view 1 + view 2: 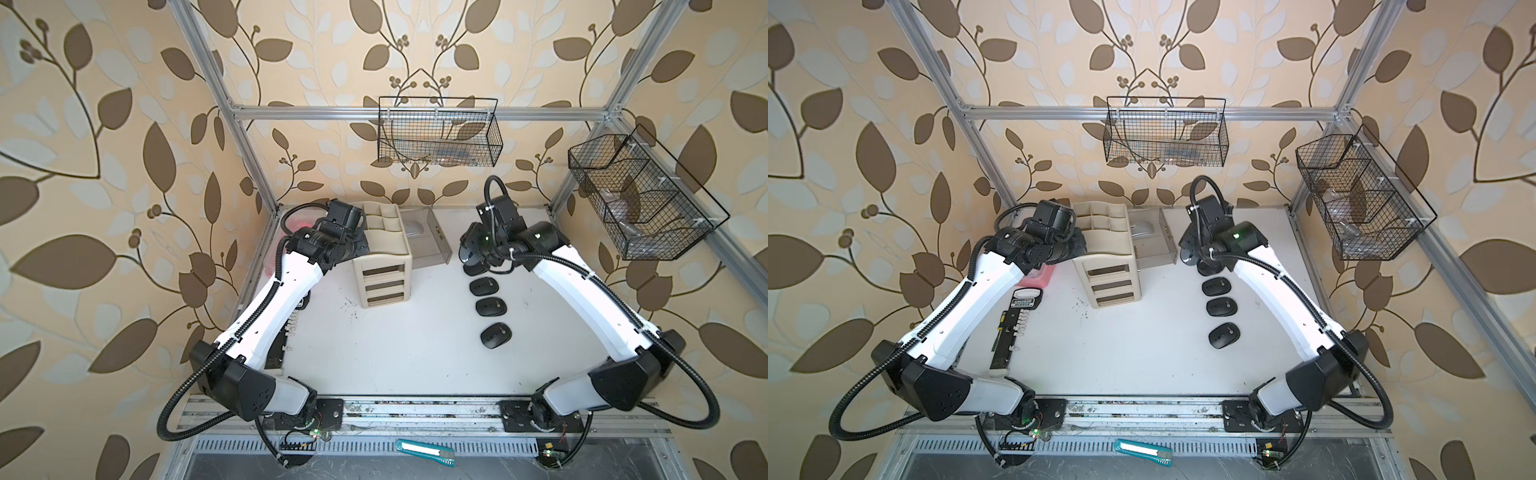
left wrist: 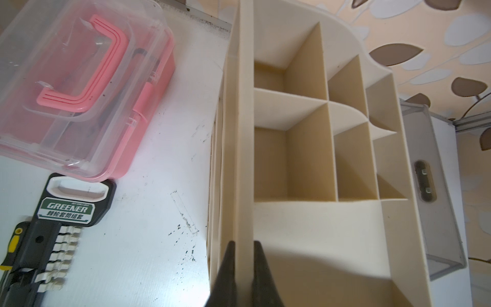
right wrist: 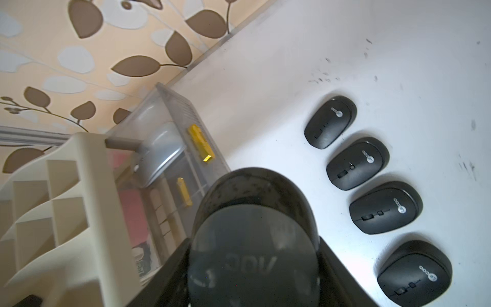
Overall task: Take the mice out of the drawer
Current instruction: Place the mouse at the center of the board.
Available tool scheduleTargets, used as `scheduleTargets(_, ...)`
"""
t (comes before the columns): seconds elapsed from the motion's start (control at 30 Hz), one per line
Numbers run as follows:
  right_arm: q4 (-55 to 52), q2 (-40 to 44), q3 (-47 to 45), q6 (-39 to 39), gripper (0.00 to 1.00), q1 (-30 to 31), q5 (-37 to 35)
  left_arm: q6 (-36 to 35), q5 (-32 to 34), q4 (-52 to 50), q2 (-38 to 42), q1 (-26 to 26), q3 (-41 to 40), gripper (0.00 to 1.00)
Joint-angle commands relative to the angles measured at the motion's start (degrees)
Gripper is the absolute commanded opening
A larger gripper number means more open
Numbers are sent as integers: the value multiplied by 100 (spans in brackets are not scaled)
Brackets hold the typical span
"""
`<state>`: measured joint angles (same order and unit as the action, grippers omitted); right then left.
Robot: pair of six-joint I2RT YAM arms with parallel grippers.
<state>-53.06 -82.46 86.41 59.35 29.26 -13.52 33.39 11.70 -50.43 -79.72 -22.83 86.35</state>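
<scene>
My right gripper (image 3: 249, 271) is shut on a dark grey mouse (image 3: 252, 226), which fills the space between its fingers. In both top views it hangs at the far end of a row of several black mice (image 1: 489, 307) (image 1: 1222, 306) on the white table, right of the clear drawer (image 1: 441, 239). That drawer is pulled out of the beige organizer (image 1: 380, 253), and a silver mouse (image 1: 413, 230) (image 3: 159, 154) lies in it. My left gripper (image 2: 243, 247) is shut on the organizer's thin side wall (image 2: 243, 159).
A pink box with a clear lid (image 2: 79, 93) and a socket set (image 2: 53, 226) lie left of the organizer. Two wire baskets (image 1: 440, 133) (image 1: 640, 199) hang at the back and on the right. A teal utility knife (image 1: 426, 451) lies on the front rail.
</scene>
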Motion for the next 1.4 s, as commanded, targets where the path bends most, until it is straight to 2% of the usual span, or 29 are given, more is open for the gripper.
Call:
scheduleTargets(0.0,343,261,-827,1018,58,206,-329,-84,363,209,480,77,54,0)
scheduleTargets(0.2,1279,474,-2404,2375,58,776,-343,-30,258,302,646,81,-59,0)
scheduleTargets(0.4,1870,43,-3136,3590,59,1110,-413,38,195,375,686,84,-207,0)
scheduleTargets(0.57,2152,-244,-3357,4230,59,1242,-578,66,213,464,752,86,-290,0)
scheduleTargets(0.67,2218,-380,-3455,4490,59,1232,-738,93,179,477,753,86,-300,0)
scheduleTargets(0.77,2459,-610,-3532,4653,60,1167,-492,102,131,526,741,86,-326,0)
scheduleTargets(1.07,2532,-988,-3565,4988,61,1077,-515,100,113,570,726,86,-307,0)
scheduleTargets(1.2,2755,-1117,-3704,5120,62,986,-296,89,122,586,730,86,-316,0)
scheduleTargets(1.37,2590,-1219,-3535,5149,67,994,-398,69,126,604,717,86,-323,0)
